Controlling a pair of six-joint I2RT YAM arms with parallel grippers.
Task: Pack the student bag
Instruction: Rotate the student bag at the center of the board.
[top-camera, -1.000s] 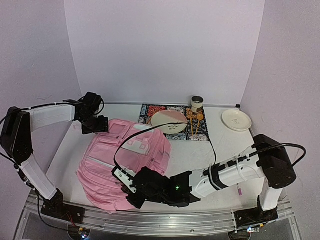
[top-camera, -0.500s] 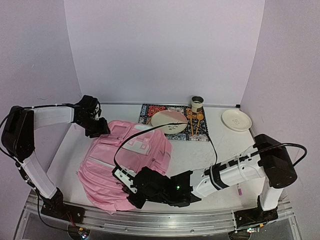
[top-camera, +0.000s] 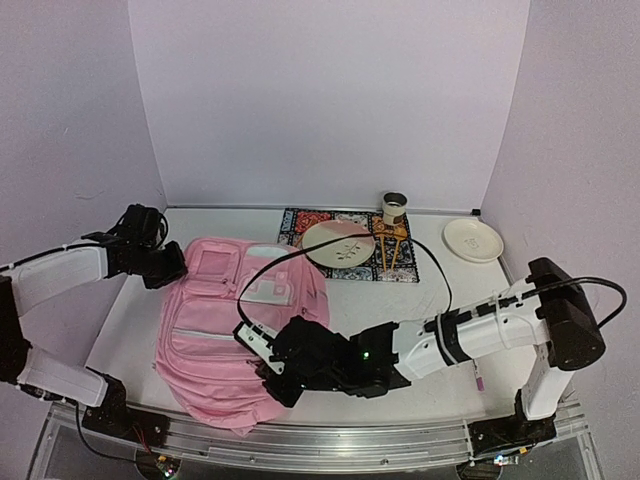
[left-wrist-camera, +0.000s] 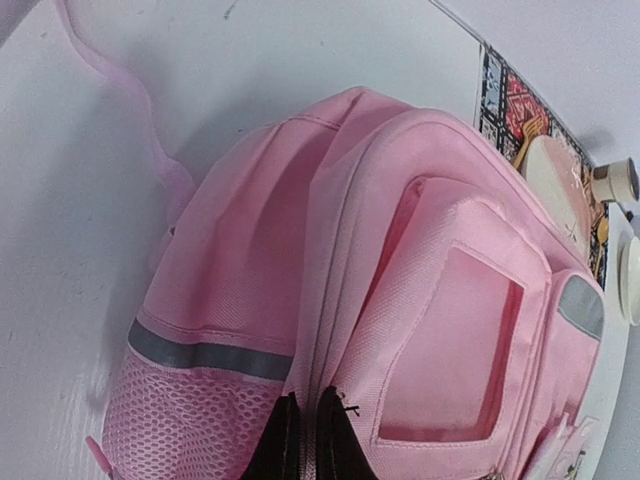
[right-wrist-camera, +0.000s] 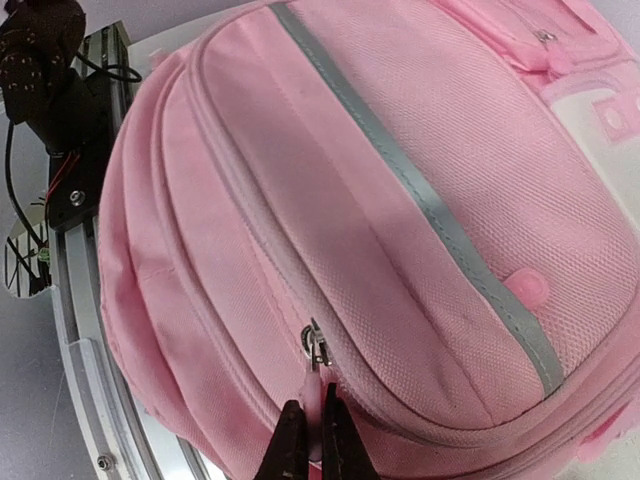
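The left pincer (left-wrist-camera: 305, 438), wide apart a second ago at the far left corner of the bag (top-camera: 215, 320), had snapped together on the seam beside the bag's mesh side pocket. Its arm had drawn away to the left, and that corner had gone with it, so the pinch seemed to have taken fabric. The bag lay flat on the table (top-camera: 470, 285), front up, now stretched leftward. At the bag's near edge the right pincer (right-wrist-camera: 308, 425) was clamped on the zip pull (right-wrist-camera: 316, 348) of the main pocket, as it had been throughout. With one end held fast, the zip looked ready to be run open. Packing itself was not yet begun.

Every zip on the bag that could be seen was closed, and nothing inside showed. Beyond the bag's right side, a patterned mat (top-camera: 300, 222) carried a plate (top-camera: 340, 243) showing only faint marks and a cup (top-camera: 395, 207) whose contents could not be made out. Farther right of the bag sat a small dish (top-camera: 472, 239) with nothing visible on it
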